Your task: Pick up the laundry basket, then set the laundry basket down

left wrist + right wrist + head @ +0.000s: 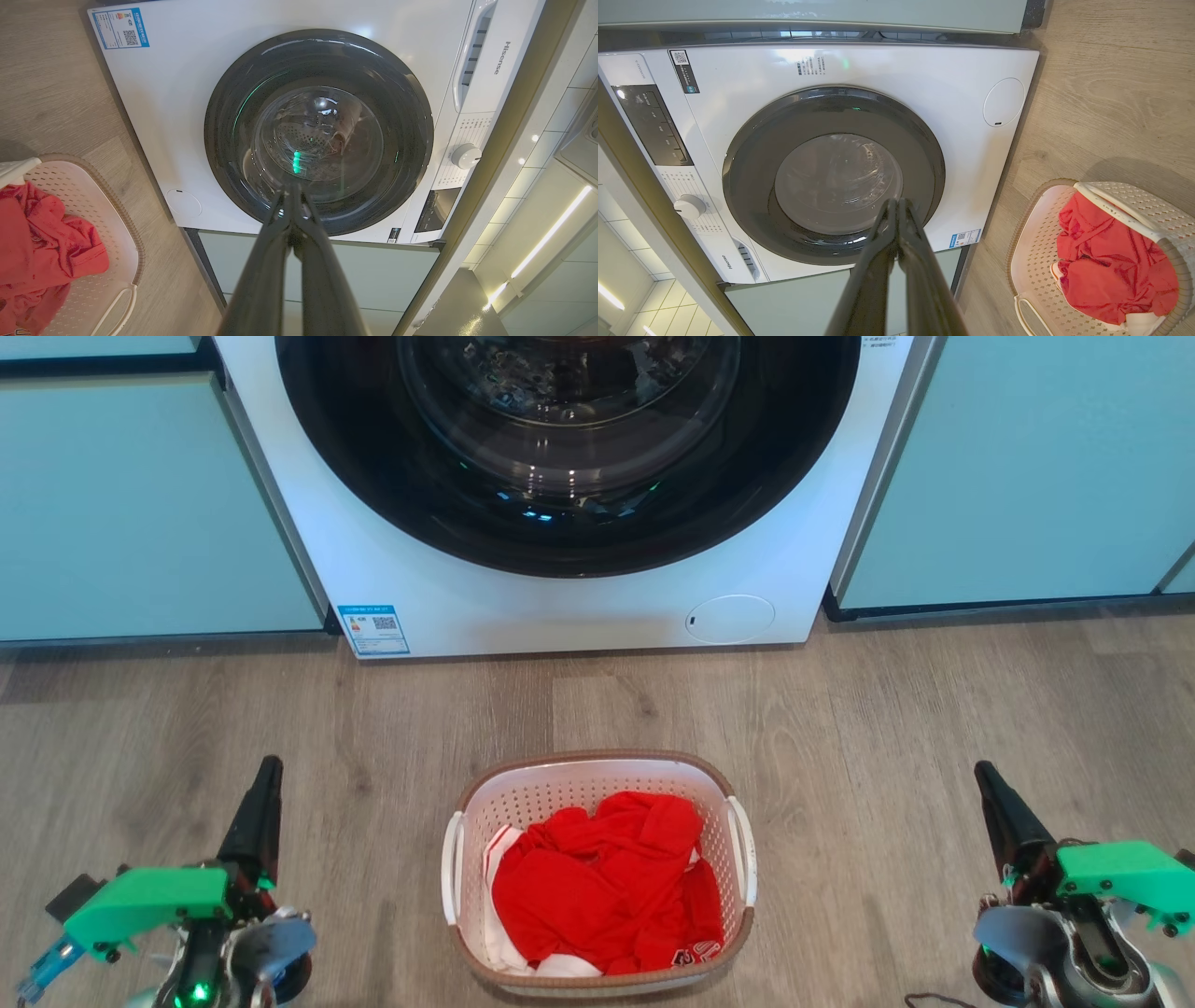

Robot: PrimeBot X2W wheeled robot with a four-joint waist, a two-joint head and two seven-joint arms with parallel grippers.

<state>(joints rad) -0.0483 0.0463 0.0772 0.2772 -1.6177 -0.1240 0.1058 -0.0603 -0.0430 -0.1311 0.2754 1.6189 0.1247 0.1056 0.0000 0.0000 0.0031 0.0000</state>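
"What's underfoot, and what's around you?"

"A grey-brown wood-plank floor (887,709). At 12 o'clock in my head view stands a white front-loading washing machine (597,607) with a round dark glass door (560,523), shut. Flat pale teal cabinet fronts (140,504) flank it at 10 and 2 o'clock. On the machine's lower panel, a small blue-and-white label (373,630) sits toward 7 o'clock of the door and a round white cap (730,619) toward 5."

"And the basket?"

"The small white perforated plastic laundry basket (588,757) with the brown woven-look rim rests on the floor at 6 o'clock, well apart from the machine. A crumpled red garment (597,887) fills most of it, lying over some white cloth (560,967)."

"Your grippers?"

"My left gripper (270,767) hangs at 8 o'clock and my right gripper (984,775) at 4 o'clock, each well apart from the basket's white side handles (452,868). In both wrist views my long dark fingers (261,280) meet tip to tip, closed on themselves."

"Anything you can't make out?"

"The machine's top is cut off in my head view. Something lies in the drum (317,135) behind the door, but reflections keep me from telling what. The print on the garment is too small to read. Each wrist view cuts the basket at its edge. A thin dark cord (934,1001) lies at the bottom edge by my right gripper, and I cannot tell what it belongs to."
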